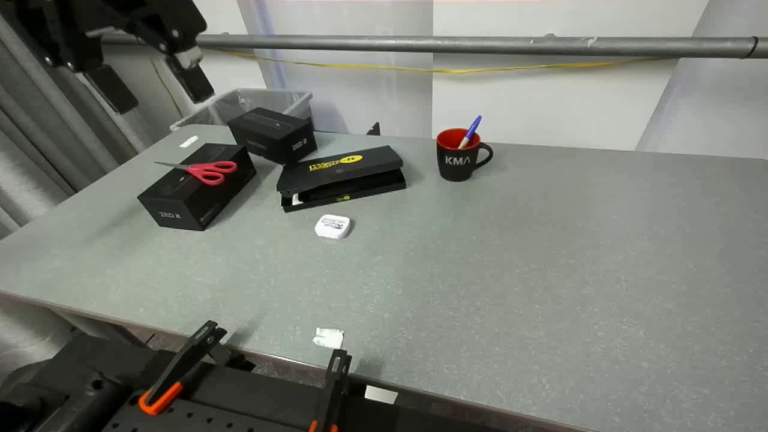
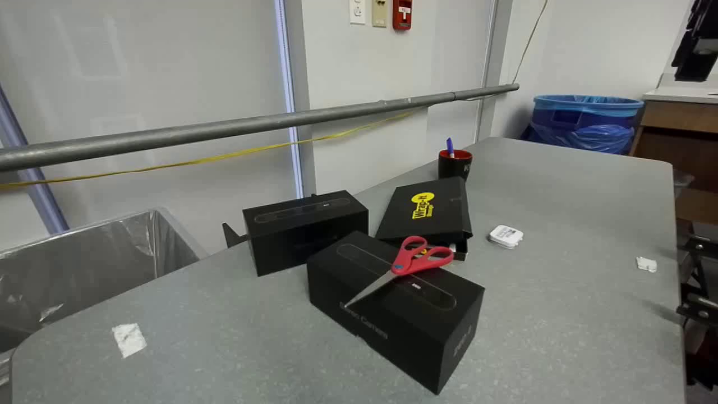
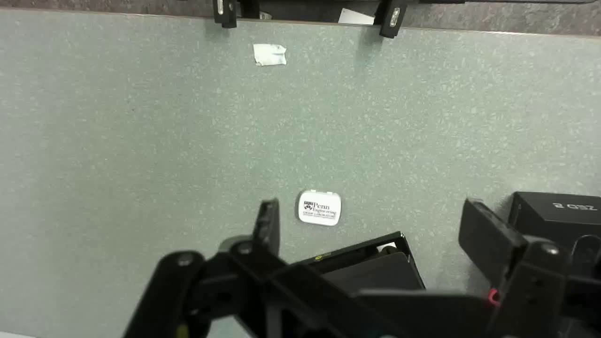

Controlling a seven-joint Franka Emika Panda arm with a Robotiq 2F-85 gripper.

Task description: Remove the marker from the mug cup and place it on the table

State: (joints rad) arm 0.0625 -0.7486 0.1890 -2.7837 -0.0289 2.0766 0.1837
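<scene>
Gripper (image 1: 163,102), black, two-fingered, spread wide, empty, above grey speckled tabletop (image 1: 540,270). Slim blue marker (image 1: 471,131) tilted inside red-lined black handled mug (image 1: 457,162), mug likely propping it, blue end clear for pinching.

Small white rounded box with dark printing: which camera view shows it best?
The wrist view: the white box faces the camera there, whole, its "Penn Engineering" lettering readable. Both exterior views show it slantwise on the grey speckled table, lettering too small to read.
</scene>
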